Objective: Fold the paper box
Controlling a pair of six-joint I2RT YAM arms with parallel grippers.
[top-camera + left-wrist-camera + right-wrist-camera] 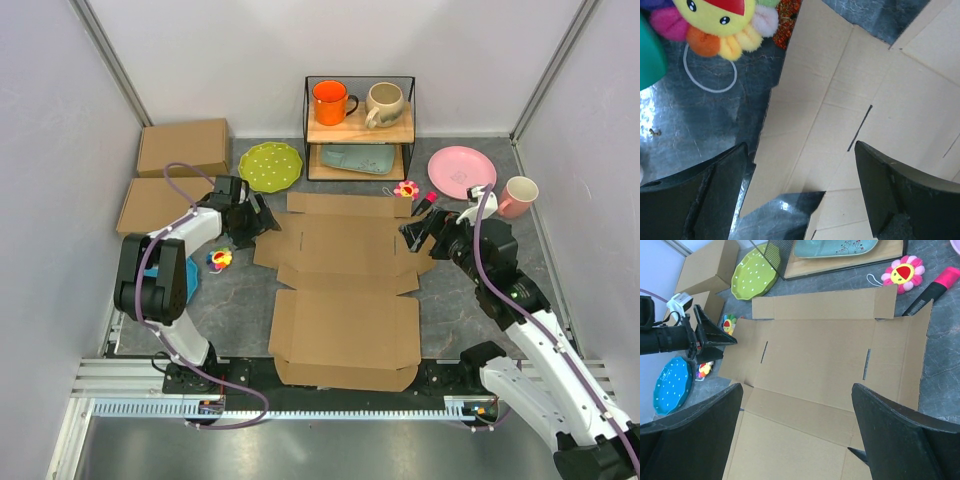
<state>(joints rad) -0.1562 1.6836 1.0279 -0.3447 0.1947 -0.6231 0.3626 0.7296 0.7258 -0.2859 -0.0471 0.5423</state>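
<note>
Grippers: left gripper [250,220] and right gripper [420,233] stood wide, empty.
Paper box [345,262]: light, stiff; I judged side flaps [790,125] graspable.

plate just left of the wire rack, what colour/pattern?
The plate is lime green with small white dots. It shows best in the right wrist view.

The box [345,285] is dull brown cardboard. The worktop [670,125] is dark grey and shiny in spots. The flower toy [722,25] looks soft and fuzzy. The fingers [690,210] are dull black and a bit rough.
</note>
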